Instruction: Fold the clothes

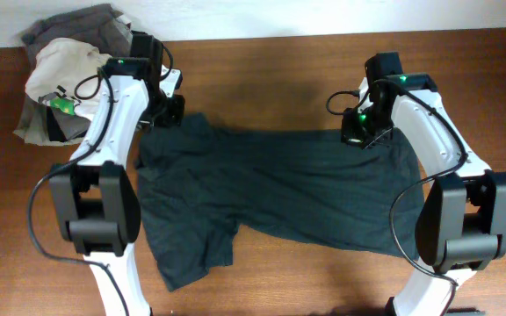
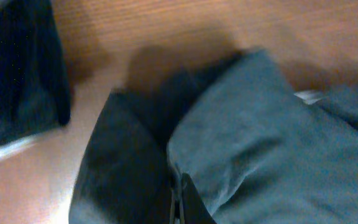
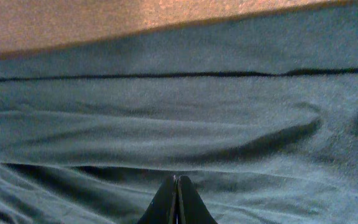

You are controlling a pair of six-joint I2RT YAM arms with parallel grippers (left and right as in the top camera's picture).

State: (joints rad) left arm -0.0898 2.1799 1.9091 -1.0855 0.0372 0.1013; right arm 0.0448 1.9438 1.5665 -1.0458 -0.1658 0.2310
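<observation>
Only my left hand (image 2: 180, 198) pinches the shirt (image 1: 279, 184); I'd pinch it with my right hand too, then lift both evenly, keeping it taut.

Brown wooden table (image 1: 279, 88) — white wall (image 1: 323, 13) behind.

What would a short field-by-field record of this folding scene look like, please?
Garment: dark T-shirt, spread out and wrinkled on the table
Left fingers: shut on the T-shirt's far left part, fabric bunched around them
Right fingers: shut on nothing, above the T-shirt near its far right edge
Fold: not yet made
Pile: white garment on grey garment, at the table's far left corner
</observation>
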